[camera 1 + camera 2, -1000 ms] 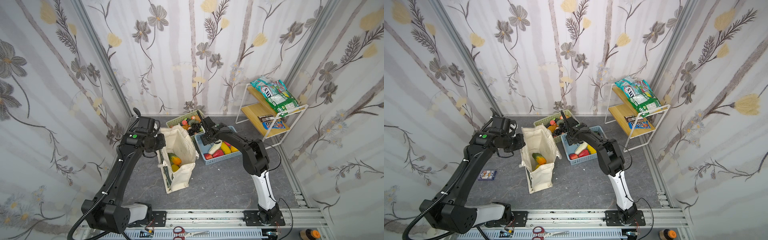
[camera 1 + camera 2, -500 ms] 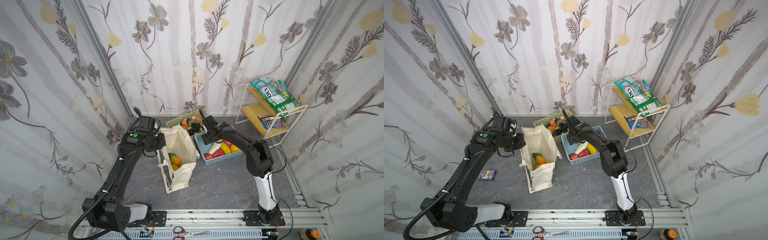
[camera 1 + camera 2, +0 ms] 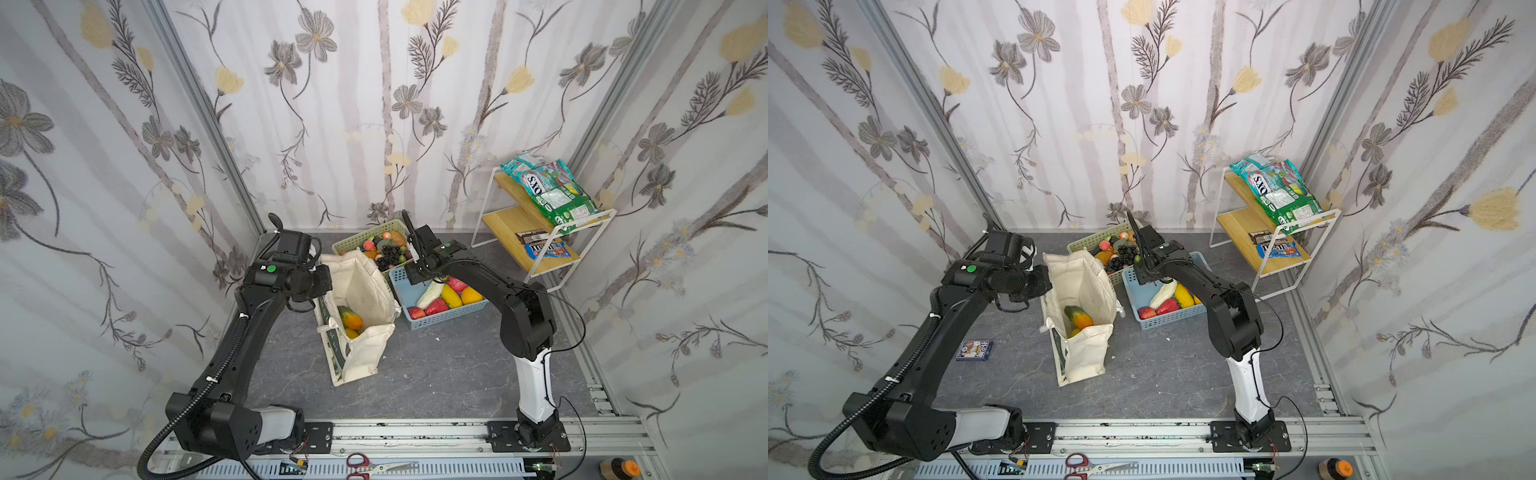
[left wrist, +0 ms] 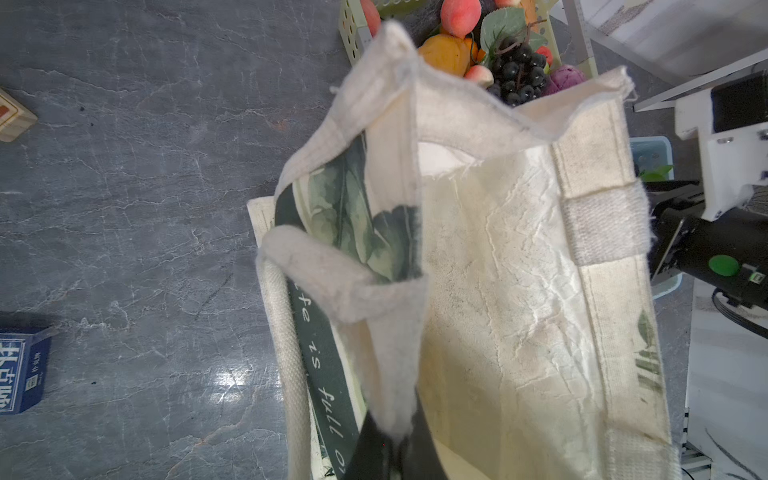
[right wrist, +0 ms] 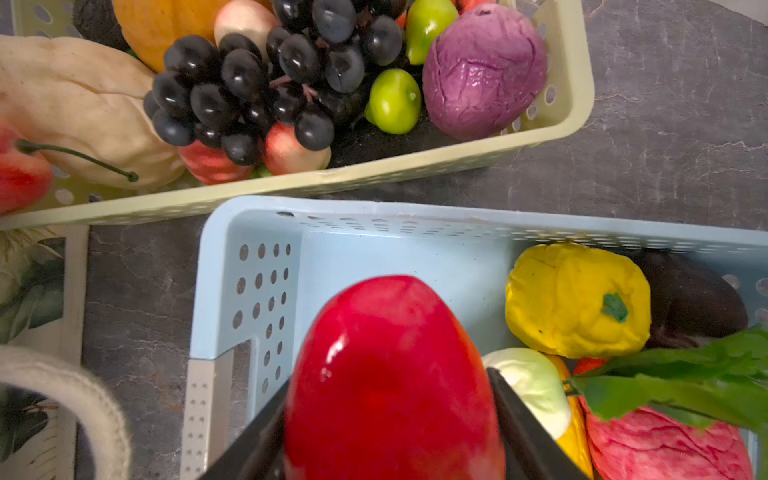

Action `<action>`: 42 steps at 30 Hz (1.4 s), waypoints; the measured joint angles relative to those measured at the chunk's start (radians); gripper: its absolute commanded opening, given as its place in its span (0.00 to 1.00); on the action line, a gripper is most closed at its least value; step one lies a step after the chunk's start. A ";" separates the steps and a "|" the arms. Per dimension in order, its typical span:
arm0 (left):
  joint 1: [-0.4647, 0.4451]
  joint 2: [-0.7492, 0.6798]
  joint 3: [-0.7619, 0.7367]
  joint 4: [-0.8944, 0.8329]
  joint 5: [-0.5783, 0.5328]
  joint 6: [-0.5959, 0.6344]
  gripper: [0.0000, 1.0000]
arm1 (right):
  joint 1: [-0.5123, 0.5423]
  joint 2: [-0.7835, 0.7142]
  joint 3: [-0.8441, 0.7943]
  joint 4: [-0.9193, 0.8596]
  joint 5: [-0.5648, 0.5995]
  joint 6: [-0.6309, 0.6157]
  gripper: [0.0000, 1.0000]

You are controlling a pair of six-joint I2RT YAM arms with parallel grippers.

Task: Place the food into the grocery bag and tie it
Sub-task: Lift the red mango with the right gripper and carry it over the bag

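While the left gripper (image 4: 394,438) pinches the rim of the grocery bag (image 3: 370,286), standing open at 8 o'clock from the blue basket (image 3: 451,314), the right gripper (image 5: 388,376) clasps a glossy red fruit (image 5: 386,328) over that basket; slick and rounded, it could squirt loose, or clip the floppy rim.
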 measured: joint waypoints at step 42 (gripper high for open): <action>0.000 0.021 0.014 0.002 0.001 0.003 0.00 | 0.061 -0.167 0.114 -0.015 -0.093 0.026 0.62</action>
